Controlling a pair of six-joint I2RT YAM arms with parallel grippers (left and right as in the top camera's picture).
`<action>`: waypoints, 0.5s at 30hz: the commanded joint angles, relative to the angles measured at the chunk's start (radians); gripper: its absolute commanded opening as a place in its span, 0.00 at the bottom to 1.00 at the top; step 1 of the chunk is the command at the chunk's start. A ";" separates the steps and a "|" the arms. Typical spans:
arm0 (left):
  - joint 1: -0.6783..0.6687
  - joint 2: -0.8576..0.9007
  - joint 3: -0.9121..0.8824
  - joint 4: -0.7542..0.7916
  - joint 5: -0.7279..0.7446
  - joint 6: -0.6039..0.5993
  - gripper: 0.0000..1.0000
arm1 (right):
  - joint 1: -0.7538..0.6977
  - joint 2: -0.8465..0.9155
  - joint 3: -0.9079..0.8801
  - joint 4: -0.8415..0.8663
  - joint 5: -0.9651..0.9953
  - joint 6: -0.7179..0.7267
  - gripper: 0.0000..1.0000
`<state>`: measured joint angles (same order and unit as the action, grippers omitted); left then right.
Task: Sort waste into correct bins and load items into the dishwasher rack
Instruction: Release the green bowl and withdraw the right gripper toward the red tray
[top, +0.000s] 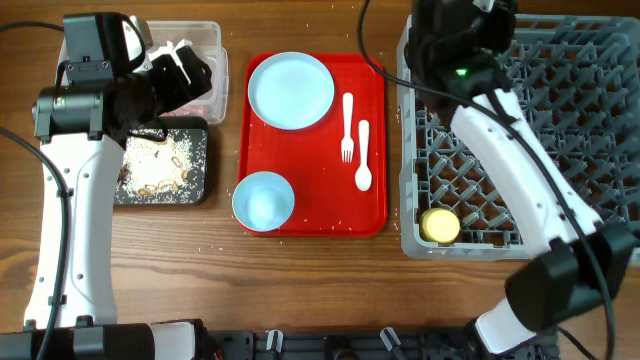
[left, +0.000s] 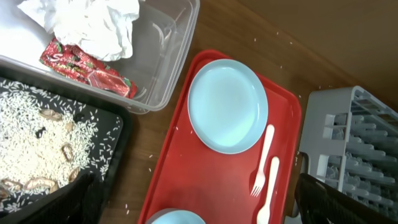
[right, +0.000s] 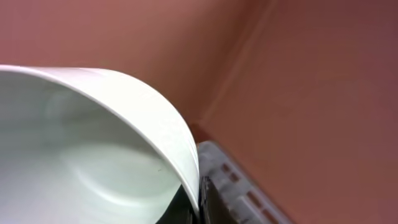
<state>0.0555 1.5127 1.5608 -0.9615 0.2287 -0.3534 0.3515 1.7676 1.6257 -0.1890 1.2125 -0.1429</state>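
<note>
My right gripper (right: 200, 202) is shut on the rim of the pale green-white bowl (right: 81, 155), above the far left corner of the grey dishwasher rack (top: 560, 130); in the overhead view the arm hides the bowl. A yellow cup (top: 439, 226) sits in the rack's front left corner. My left gripper (left: 205, 208) is open and empty, above the clear tub (left: 168, 50), which holds the white napkin (left: 93, 25) and the red wrapper (left: 87, 68). The black tray (left: 106, 134) holds rice and brown scraps. The blue plate (top: 291, 90), blue bowl (top: 263, 200), fork (top: 347, 125) and spoon (top: 363, 155) lie on the red tray.
The red serving tray (top: 320, 215) lies between the bins and the rack. Loose rice grains are scattered on the wooden table around the black tray. The rack's near edge also shows in the left wrist view (left: 360, 143).
</note>
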 joint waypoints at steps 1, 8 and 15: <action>0.008 0.006 0.004 0.003 -0.010 0.009 1.00 | -0.005 0.111 0.006 0.050 0.100 -0.283 0.04; 0.008 0.006 0.004 0.003 -0.010 0.009 1.00 | -0.018 0.299 0.006 0.268 0.105 -0.499 0.04; 0.008 0.006 0.004 0.003 -0.010 0.009 1.00 | -0.034 0.397 0.006 0.466 0.093 -0.643 0.04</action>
<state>0.0555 1.5127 1.5608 -0.9615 0.2283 -0.3534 0.3252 2.1284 1.6257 0.2569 1.2972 -0.7246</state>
